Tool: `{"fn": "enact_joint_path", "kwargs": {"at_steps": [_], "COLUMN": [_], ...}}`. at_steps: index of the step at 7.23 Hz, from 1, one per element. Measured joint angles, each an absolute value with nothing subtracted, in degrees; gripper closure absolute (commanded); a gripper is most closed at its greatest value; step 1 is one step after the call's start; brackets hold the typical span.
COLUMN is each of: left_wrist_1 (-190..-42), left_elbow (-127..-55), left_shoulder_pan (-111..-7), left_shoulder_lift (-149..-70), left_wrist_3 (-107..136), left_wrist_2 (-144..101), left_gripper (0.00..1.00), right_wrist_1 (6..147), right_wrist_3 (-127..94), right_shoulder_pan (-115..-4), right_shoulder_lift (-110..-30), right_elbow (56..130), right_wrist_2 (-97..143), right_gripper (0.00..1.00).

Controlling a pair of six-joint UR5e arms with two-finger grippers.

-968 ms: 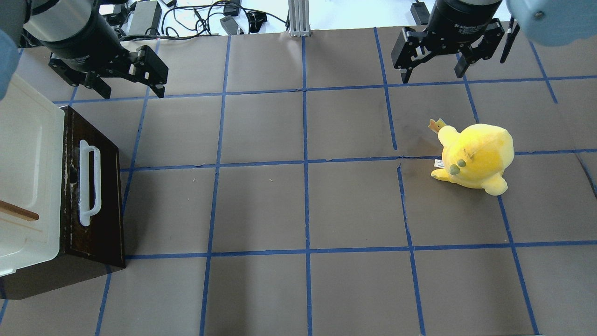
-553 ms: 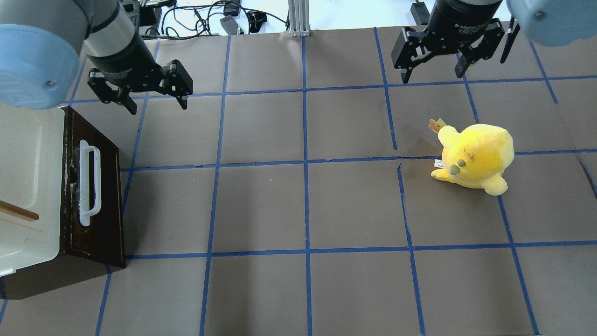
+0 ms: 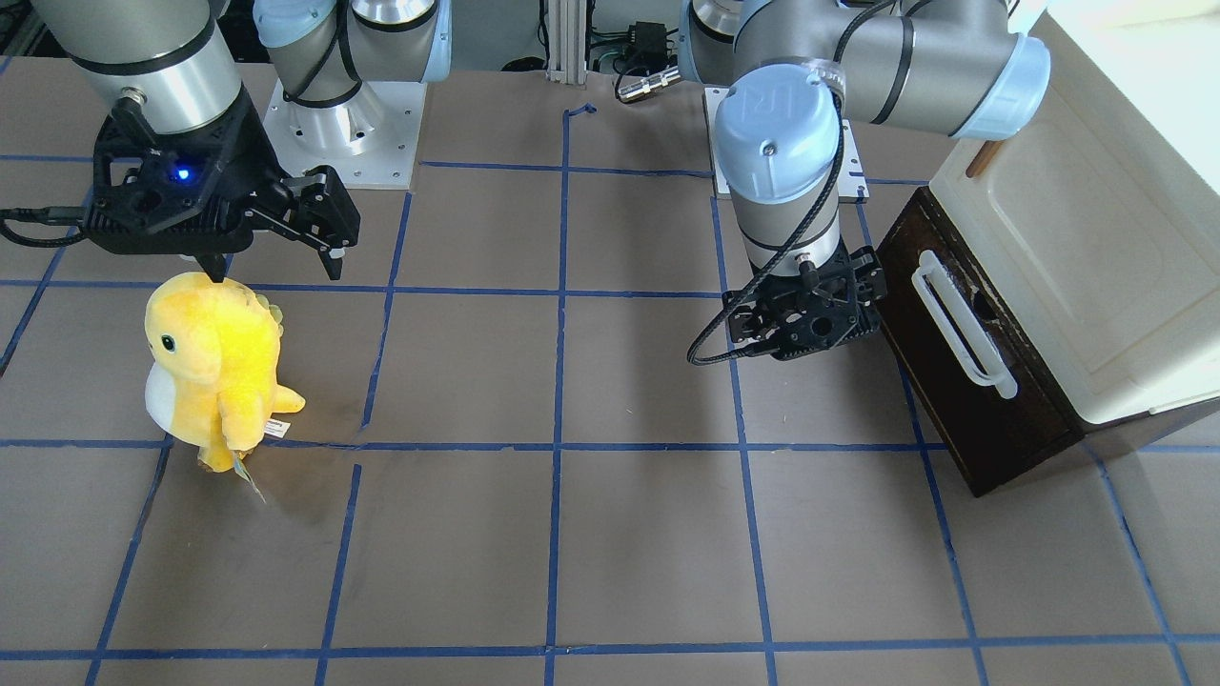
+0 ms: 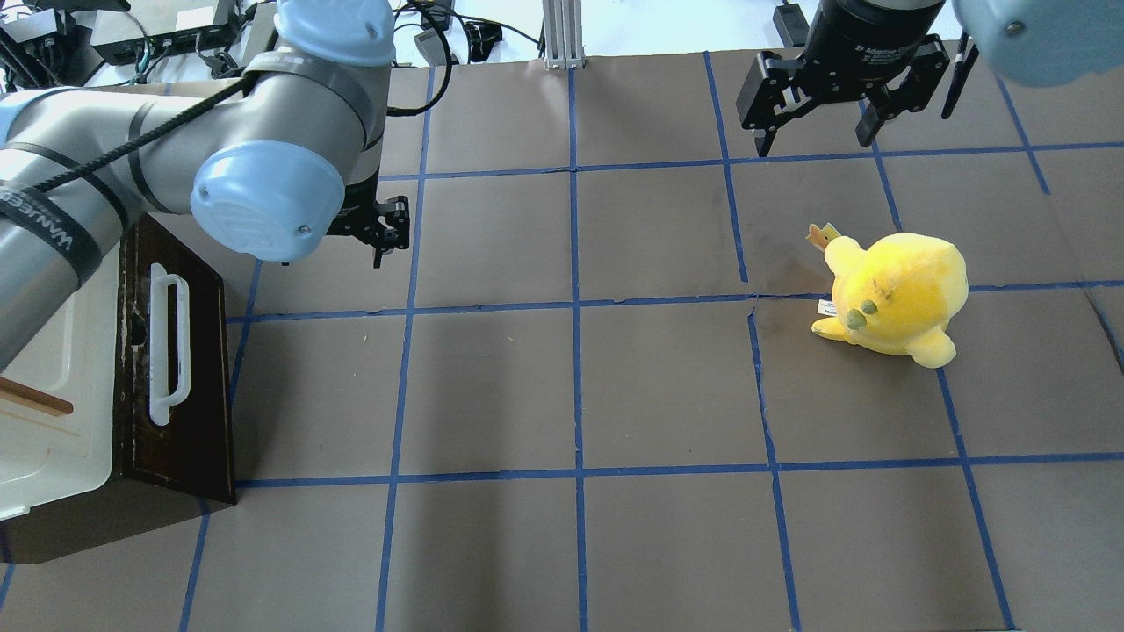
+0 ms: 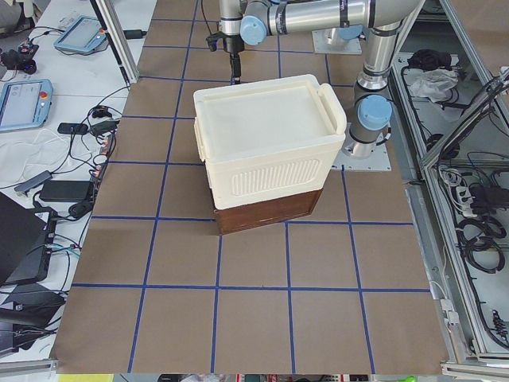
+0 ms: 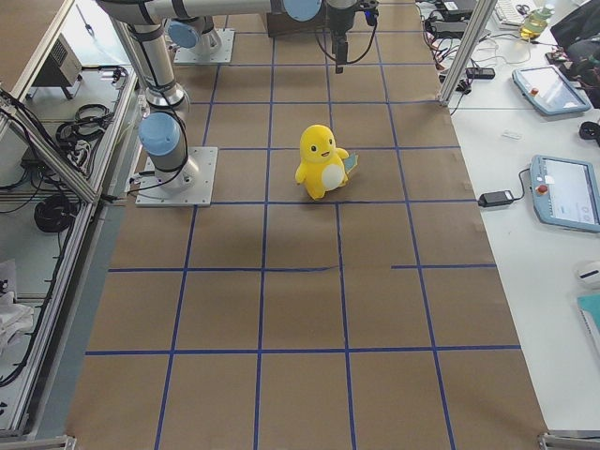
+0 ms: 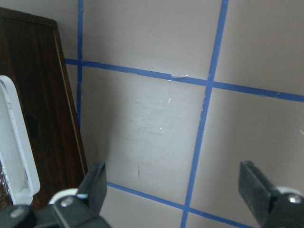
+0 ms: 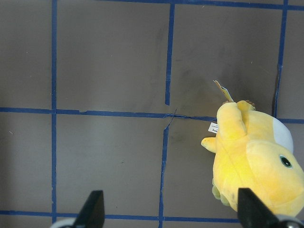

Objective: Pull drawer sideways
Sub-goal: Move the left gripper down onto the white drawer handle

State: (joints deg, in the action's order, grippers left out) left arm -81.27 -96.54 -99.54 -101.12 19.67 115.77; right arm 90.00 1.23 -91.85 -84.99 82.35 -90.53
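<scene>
One wide table (image 4: pixel 580 386) with blue tape lines is carrying everything. In the overhead view, the cream cabinet (image 3: pixel 1096 248) is sitting at the table's 9 o'clock edge. The drawer (image 4: pixel 202 369) is lying beneath it, its dark front facing 3 o'clock, so any pull would be running sideways across the table. No gap is showing behind that front, so I am judging the drawer to be shut.

The left arm (image 4: pixel 263 167) is reaching over the cabinet's top corner, probably so that its wrist is coming round in front of the drawer face. A yellow plush toy (image 4: pixel 896 294) is sitting towards 3 o'clock, well apart from the drawer and playing no part.

The white loop handle (image 4: pixel 167 342) is running along the drawer front, standing proud enough for a finger to be passing behind it. The left gripper (image 7: pixel 174 183) is hanging near it, at roughly its 2 o'clock, touching nothing, its jaws spread wide, likely in readiness for straddling the bar. The right gripper (image 4: pixel 814 140) is hovering at the toy's 11 o'clock, likewise spread wide and holding nothing.
</scene>
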Motion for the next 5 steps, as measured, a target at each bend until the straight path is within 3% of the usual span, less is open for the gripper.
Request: {"fn": "enact_joint_path", "kwargs": {"at_steps": [5], "left_wrist_1": [-81.4], "left_elbow": [-103.3], "left_shoulder_pan": [-99.1], "left_shoulder_lift": [-107.1], "left_wrist_3": [19.9], "left_wrist_2": [140.9], "left_gripper": [0.0], "right_wrist_1": [90.0], "right_wrist_3": [1.2], "right_shoulder_pan": [-91.8], "right_shoulder_lift": [-85.0], "right_elbow": [82.4], "right_wrist_2": [-90.5], "right_gripper": [0.0]}}
